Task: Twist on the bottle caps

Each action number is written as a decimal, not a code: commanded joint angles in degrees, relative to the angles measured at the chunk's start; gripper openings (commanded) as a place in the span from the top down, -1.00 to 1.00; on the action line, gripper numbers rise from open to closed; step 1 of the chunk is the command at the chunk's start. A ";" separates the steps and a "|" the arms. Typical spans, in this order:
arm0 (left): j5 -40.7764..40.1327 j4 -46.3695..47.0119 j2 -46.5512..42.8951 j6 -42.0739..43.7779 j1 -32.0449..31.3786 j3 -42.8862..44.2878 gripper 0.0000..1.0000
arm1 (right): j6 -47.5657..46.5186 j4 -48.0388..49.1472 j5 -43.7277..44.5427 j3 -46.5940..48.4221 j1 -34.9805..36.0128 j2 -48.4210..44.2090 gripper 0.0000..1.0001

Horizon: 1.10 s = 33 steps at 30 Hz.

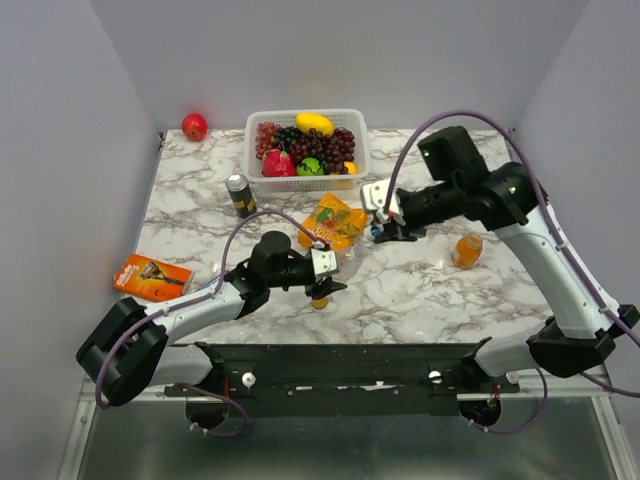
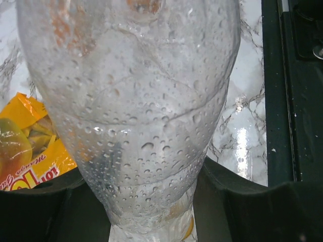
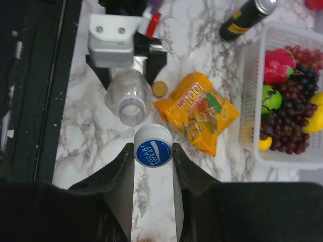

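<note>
My left gripper is shut on the body of a colourless bottle, which lies tilted low over the table. That wet bottle fills the left wrist view between the dark fingers. In the right wrist view its open mouth faces my right gripper. This gripper is shut on a white cap with a blue mark, a short way in front of the mouth and apart from it. A golden-orange cap lies on the table beside the bottle. An orange bottle stands at the right.
A yellow snack bag lies just behind both grippers. A dark can stands left of it, and a white basket of fruit sits at the back. An orange box lies at the left edge, with a red apple in the far corner.
</note>
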 commanded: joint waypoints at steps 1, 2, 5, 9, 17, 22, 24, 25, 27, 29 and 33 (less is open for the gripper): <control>0.81 10.01 3.27 2.23 -1.29 -0.14 1.00 | 0.20 -13.76 5.57 -1.53 6.56 1.44 0.50; 1.16 10.53 3.45 2.14 -1.38 -0.14 1.00 | -0.42 -13.85 6.36 -1.88 7.97 1.62 0.50; 1.43 10.54 3.98 1.88 -1.55 -0.14 1.00 | -2.00 -13.85 7.51 -2.50 8.51 2.06 0.50; 0.99 10.45 3.63 1.44 -1.46 -0.40 1.00 | -2.71 -13.85 8.56 -2.59 8.68 2.85 0.50; 0.73 10.45 3.10 2.23 -1.55 -0.93 1.00 | -2.36 -10.60 10.06 -5.05 8.95 2.94 0.49; 0.99 10.54 2.75 2.49 -1.47 -1.19 1.00 | -1.13 -8.93 11.20 -5.40 9.21 3.64 0.49; 0.90 10.36 2.66 2.66 -1.47 -1.19 1.00 | -0.78 -8.58 10.76 -5.40 9.38 3.64 0.49; 1.08 10.19 2.75 2.66 -1.46 -1.19 1.00 | -0.86 -8.31 10.15 -5.23 9.47 3.55 0.49; 1.60 9.57 2.75 2.84 -1.55 -1.02 1.00 | -0.34 -7.87 9.71 -5.23 10.26 3.55 0.48; 1.52 9.57 2.84 3.01 -1.46 -1.01 1.00 | -0.07 -7.61 9.79 -5.32 10.70 3.64 0.48; 1.25 9.66 2.84 3.28 -1.47 -0.93 1.00 | -0.16 -6.38 9.79 -6.81 11.93 3.38 0.47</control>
